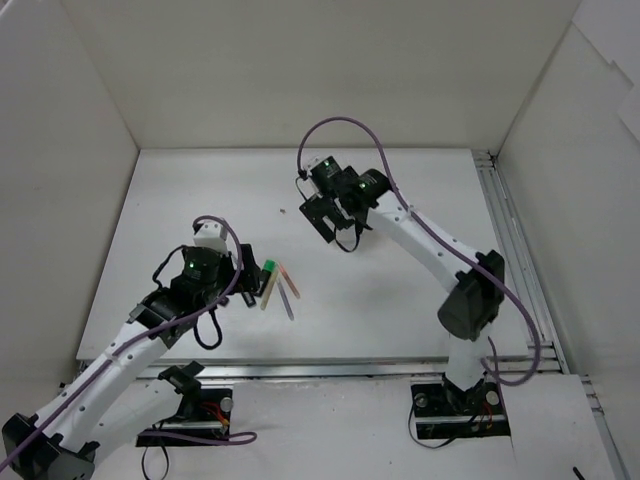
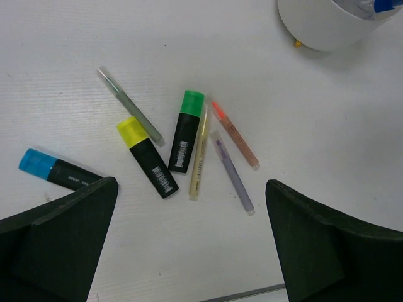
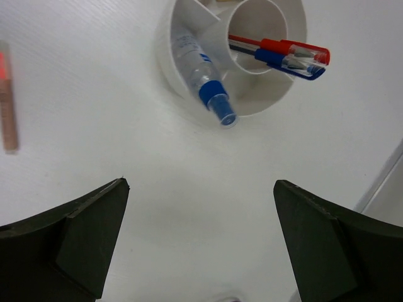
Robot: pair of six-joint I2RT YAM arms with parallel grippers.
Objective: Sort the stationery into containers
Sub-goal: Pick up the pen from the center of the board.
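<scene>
In the right wrist view the round white tub (image 3: 267,108) holds a clear blue-capped tube (image 3: 201,69) in an outer compartment. A red pen (image 3: 283,47) and a blue pen (image 3: 283,63) poke out of its middle cup. My right gripper (image 3: 201,239) hangs open and empty just short of the tub. In the left wrist view, highlighters with blue (image 2: 56,171), yellow (image 2: 148,157) and green (image 2: 186,131) caps lie loose on the table. A grey pen (image 2: 129,104), a cream stick (image 2: 199,154), an orange pen (image 2: 235,134) and a purple pen (image 2: 232,171) lie with them. My left gripper (image 2: 192,245) is open above them, holding nothing.
White walls box in the table on three sides. A metal rail (image 1: 515,250) runs along the right side and another (image 1: 350,368) along the front edge. The tub (image 2: 321,25) stands beyond the loose pile, at the top right of the left wrist view.
</scene>
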